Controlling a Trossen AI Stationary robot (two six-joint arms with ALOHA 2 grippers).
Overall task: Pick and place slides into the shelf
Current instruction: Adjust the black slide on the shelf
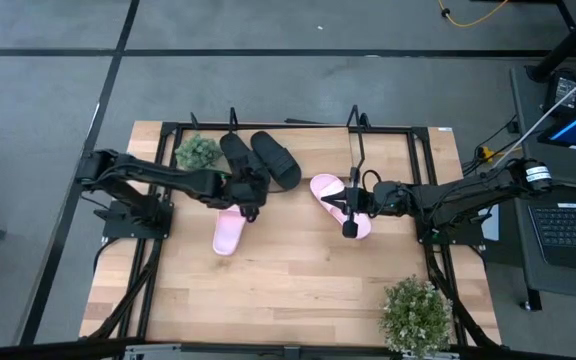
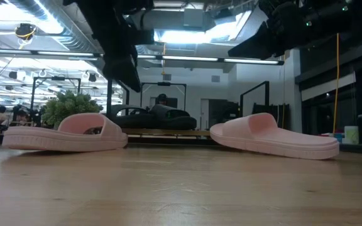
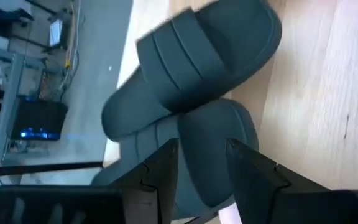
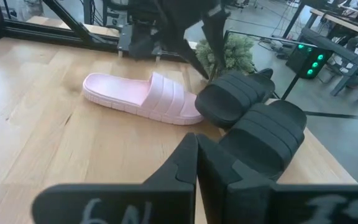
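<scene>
Light wooden surface [image 1: 298, 290] bearing four wide-strap slip-on slides. Two matte black slides side by side near the back edge: one [image 1: 275, 158], the other [image 1: 238, 155] just beside it on the left, touching or nearly so. One pale pink slide [image 1: 229, 231] lying left of centre, toe toward the back; second pale pink slide [image 1: 340, 202] lying right of centre.

Left tool [image 1: 249, 192] hovering at the near end of the left black slide, just above the toe of the left pink slide; fingers [image 3: 160, 177] parted a little, gripping nothing, with the black slide's strap seen between them in the left wrist view.

Right tool [image 1: 349, 218] poised over the right pink slide, fingers [image 4: 182, 163] pressed together, holding nothing.

Thin black wire bars [image 1: 268, 128] visible along the back edge; no slide seen set between any dividers.

Small green plant [image 1: 198, 152] at the back left, larger leafy plant [image 1: 417, 315] at the front right corner.
</scene>
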